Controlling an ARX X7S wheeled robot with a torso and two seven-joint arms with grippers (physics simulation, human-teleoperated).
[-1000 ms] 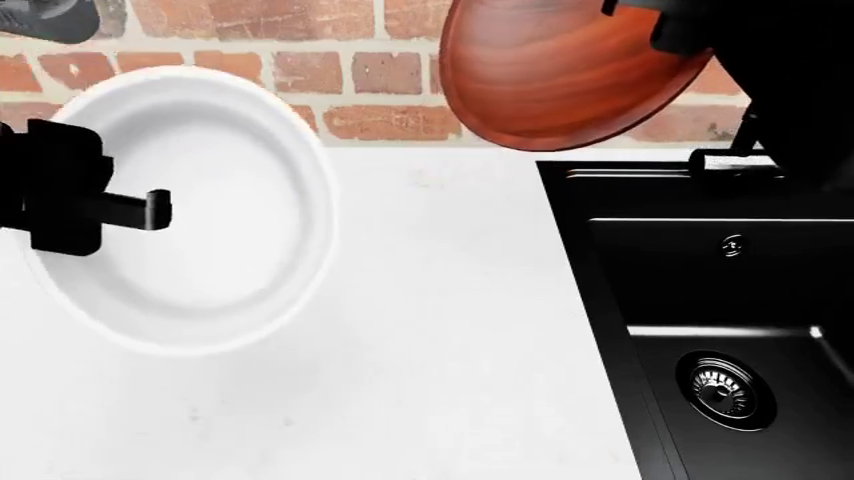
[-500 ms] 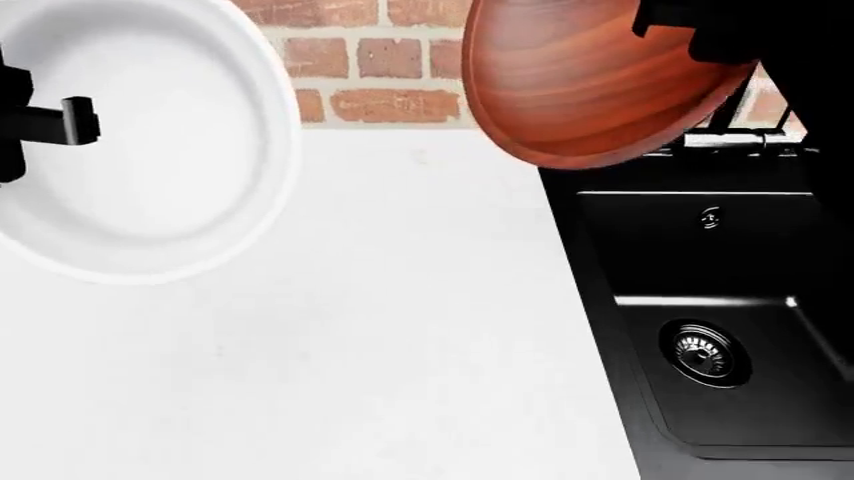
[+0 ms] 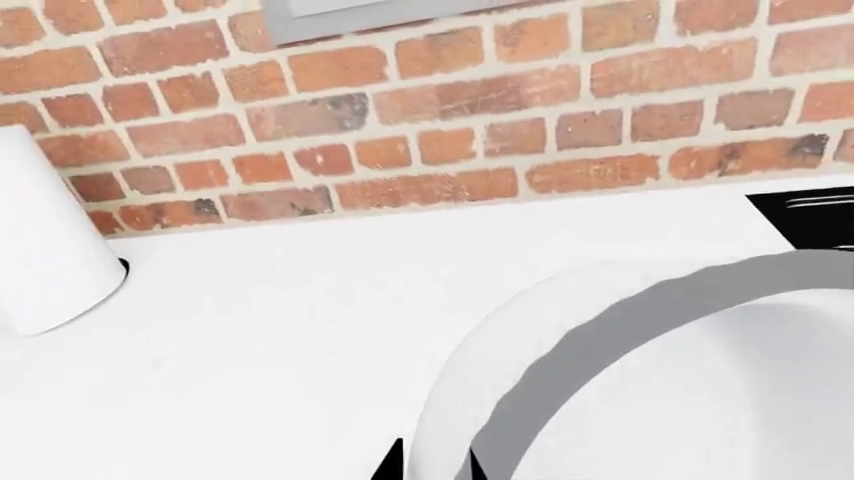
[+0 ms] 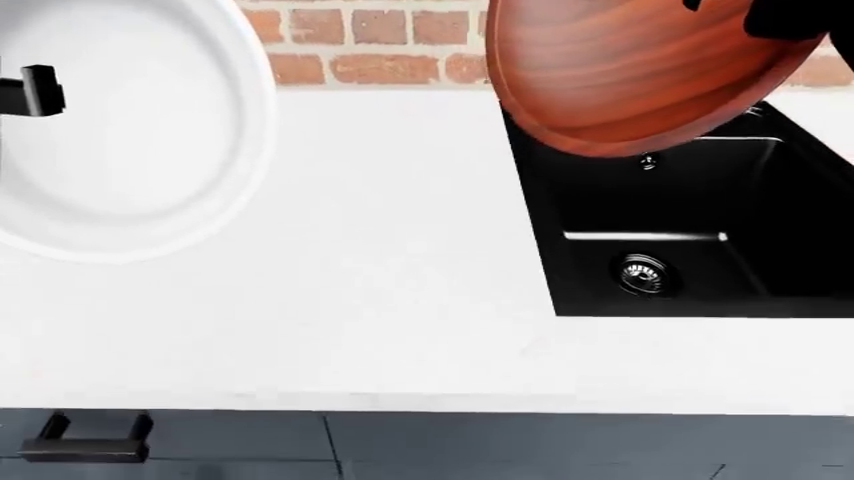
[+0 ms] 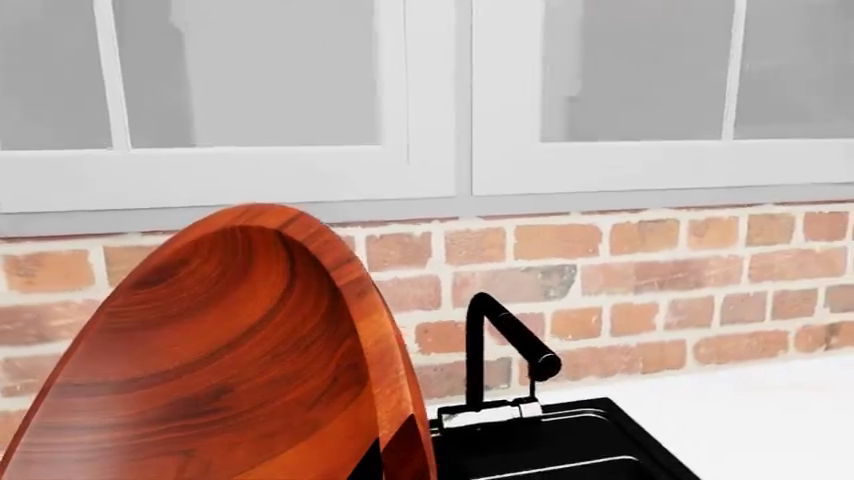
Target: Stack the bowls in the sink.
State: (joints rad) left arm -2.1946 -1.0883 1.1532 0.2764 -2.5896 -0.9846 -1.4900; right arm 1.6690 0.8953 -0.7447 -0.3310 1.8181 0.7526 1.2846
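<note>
Both bowls are up in the air right now, neither one in the sink point(image 4: 587, 270) yet. The left gripper point(image 4: 30, 92) has the white bowl point(image 4: 114, 130) by its rim, one black finger point(image 4: 40, 90) showing inside it, and the bowl hangs over the white counter point(image 4: 400, 280), well left of the basin. In the left wrist view you can just see two dark fingertips pinching that rim point(image 3: 441, 420) at the frame edge, so the jaws are closed on it. The right gripper point(image 4: 767, 15) holds the wood bowl point(image 4: 627, 70) tilted, its low edge over the sink's back left corner, above the ledge. The right wrist view has the wood bowl point(image 5: 227, 370) edge-on with the rim clamped between dark fingers at the bottom, and the faucet point(image 5: 501, 350) behind it against the brick wall point(image 5: 641, 270). The drain point(image 4: 642, 275) sits in the bare basin floor.
</note>
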